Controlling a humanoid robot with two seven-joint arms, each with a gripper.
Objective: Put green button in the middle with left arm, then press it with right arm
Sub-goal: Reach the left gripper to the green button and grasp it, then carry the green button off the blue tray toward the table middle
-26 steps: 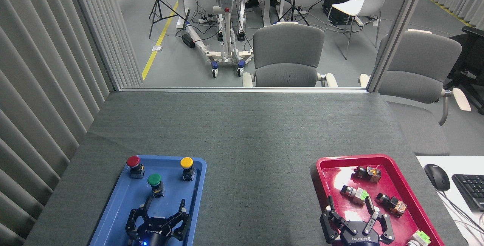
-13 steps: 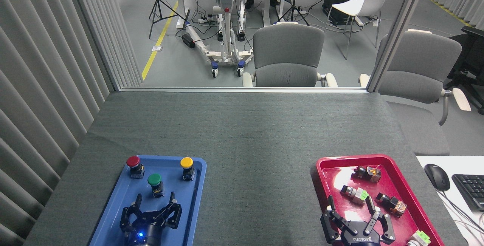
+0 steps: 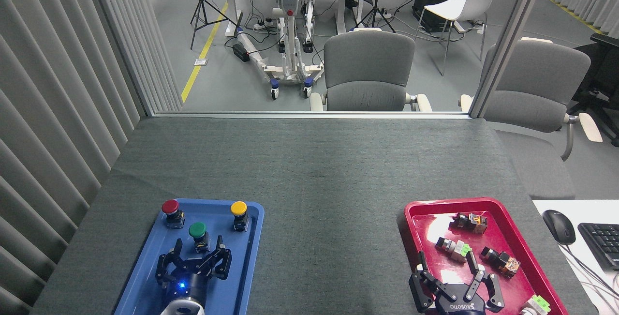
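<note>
Head view: at the left of the counter point(image 3: 309, 170) a blue tray point(image 3: 145, 266) is seen, with three push-buttons standing upright in it. A red button point(image 3: 170, 210) is set at the far left corner, a yellow button point(image 3: 239, 212) at the far right, and the green button point(image 3: 198, 234) stands between them, nearer the camera. The left hand point(image 3: 199, 251) is held over the tray just in front of the green button, its fingers spread wide open on either side of the button's base; whether the button is touched cannot be told, and nothing is gripped. A small blue light is lit on the wrist below the hand.

The middle point(image 3: 329, 237) of the grey-green felt, between the two trays, is bare.

At the right a red tray point(image 3: 416, 218) is seen, holding several small switch parts, two with pale green tips point(image 3: 455, 248) and two with orange faces. The right hand point(image 3: 447, 269) is held over the near end of this tray, its fingers spread open and nothing held. Beyond the tray's right edge, a black mouse point(image 3: 558, 226) and a keyboard point(image 3: 599, 242) are laid on a white surface.
</note>
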